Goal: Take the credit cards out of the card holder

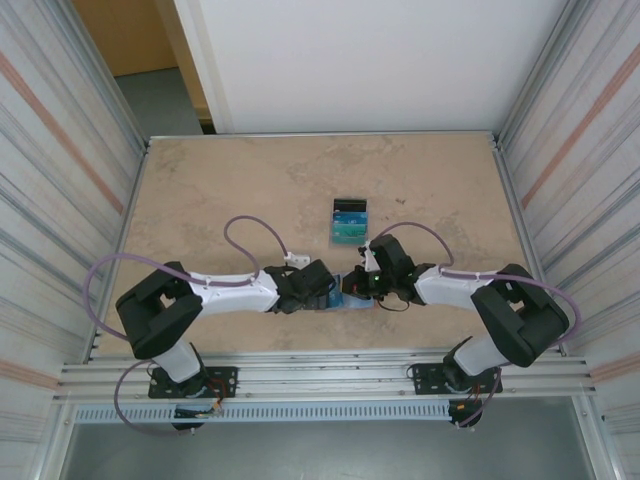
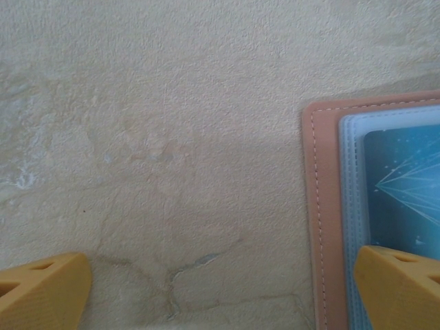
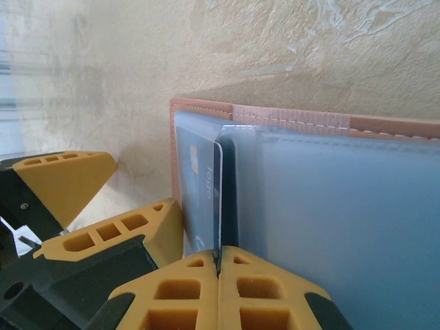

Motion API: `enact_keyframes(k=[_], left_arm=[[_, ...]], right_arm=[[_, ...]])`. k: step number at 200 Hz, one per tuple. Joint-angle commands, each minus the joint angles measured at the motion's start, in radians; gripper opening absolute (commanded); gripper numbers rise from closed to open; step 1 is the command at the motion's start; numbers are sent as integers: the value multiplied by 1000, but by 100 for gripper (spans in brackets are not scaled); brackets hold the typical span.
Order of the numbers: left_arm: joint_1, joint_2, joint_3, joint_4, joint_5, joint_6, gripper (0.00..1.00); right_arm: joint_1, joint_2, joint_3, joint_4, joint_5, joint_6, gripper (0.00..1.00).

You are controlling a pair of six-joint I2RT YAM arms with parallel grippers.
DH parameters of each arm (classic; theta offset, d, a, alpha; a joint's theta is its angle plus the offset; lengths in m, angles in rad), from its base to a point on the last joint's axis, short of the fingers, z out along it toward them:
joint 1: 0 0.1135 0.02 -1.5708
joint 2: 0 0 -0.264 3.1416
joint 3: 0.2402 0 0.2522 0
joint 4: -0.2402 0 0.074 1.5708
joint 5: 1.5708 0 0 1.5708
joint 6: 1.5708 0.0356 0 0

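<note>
Card (image 3: pixel 205 196) edge stood clamped in my right gripper (image 3: pixel 218 265); both arms angled inward at the table's (image 1: pixel 200 200) near edge, left gripper (image 2: pixel 220 289) gaping over the wallet (image 2: pixel 320 206).

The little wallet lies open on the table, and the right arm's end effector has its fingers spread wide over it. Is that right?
Not quite: the right end effector is shut, pinching the edge of a credit card in the card holder, as the right wrist view shows. The card holder does lie open on the table.
</note>
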Motion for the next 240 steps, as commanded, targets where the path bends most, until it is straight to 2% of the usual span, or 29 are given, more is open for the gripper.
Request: enact_keyframes(k=[1,77,169,240], left_arm=[[-13,39,10,-59,29,-12,99],[-5,31,11,-78,22,-10,99],[-4,-41,97,-93,-37,69,99],[11,64,113,-61,-5,81,99]], right_arm=[[-16,-7,-11,18,-27,0,0],[-96,-75,-23,-87,-20,-57,0],[-99,-77,-27,-91,-16,-50,0],[-99,-68,-43,-54,-34,-29,0]])
